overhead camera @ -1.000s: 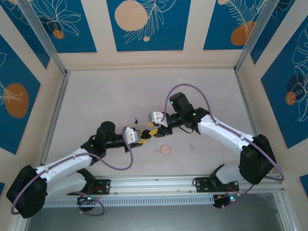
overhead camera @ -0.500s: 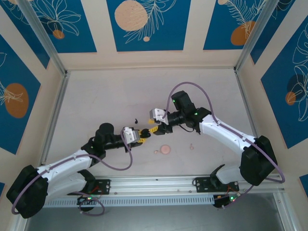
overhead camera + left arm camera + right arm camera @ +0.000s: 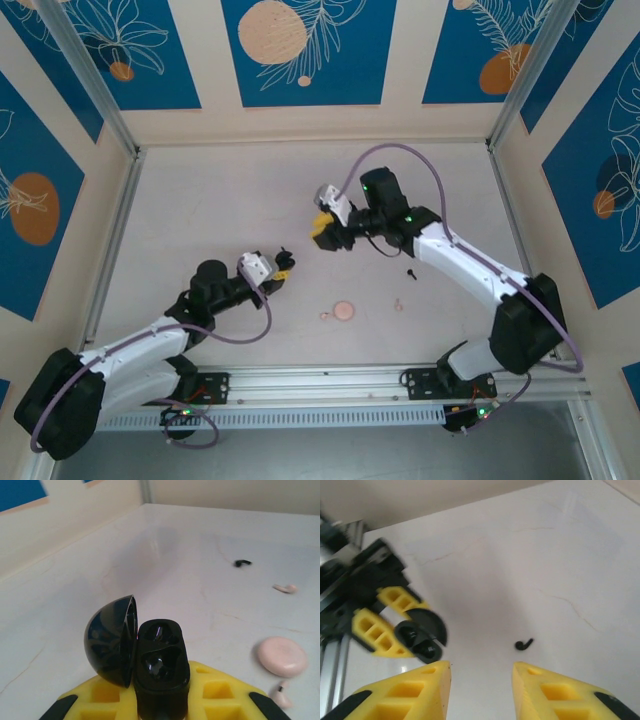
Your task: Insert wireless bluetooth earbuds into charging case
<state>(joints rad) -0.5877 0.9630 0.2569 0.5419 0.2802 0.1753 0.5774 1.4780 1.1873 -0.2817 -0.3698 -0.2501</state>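
Observation:
My left gripper (image 3: 281, 268) is shut on a black charging case (image 3: 161, 666), held upright with its round lid (image 3: 111, 647) swung open to the left. Its two wells look glossy black; I cannot tell whether a bud sits in them. The case (image 3: 420, 642) also appears in the right wrist view. My right gripper (image 3: 322, 232) hangs open and empty farther back, apart from the case. One black earbud (image 3: 287, 252) (image 3: 523, 644) lies on the table between the grippers. Another black earbud (image 3: 411, 272) (image 3: 243, 563) lies to the right. Two pale pink earbuds (image 3: 397, 305) (image 3: 323, 316) rest near the front.
A pale pink round disc (image 3: 343, 310) (image 3: 282, 656) lies on the white table (image 3: 220, 200) beside the nearer pink bud (image 3: 280, 696). Patterned walls and metal posts enclose the table on three sides. A metal rail (image 3: 320, 385) runs along the near edge.
The grippers, close together at the case a second ago, have parted. My right gripper rose back and away; my left drew left with the case. A black bud to the right is now uncovered.

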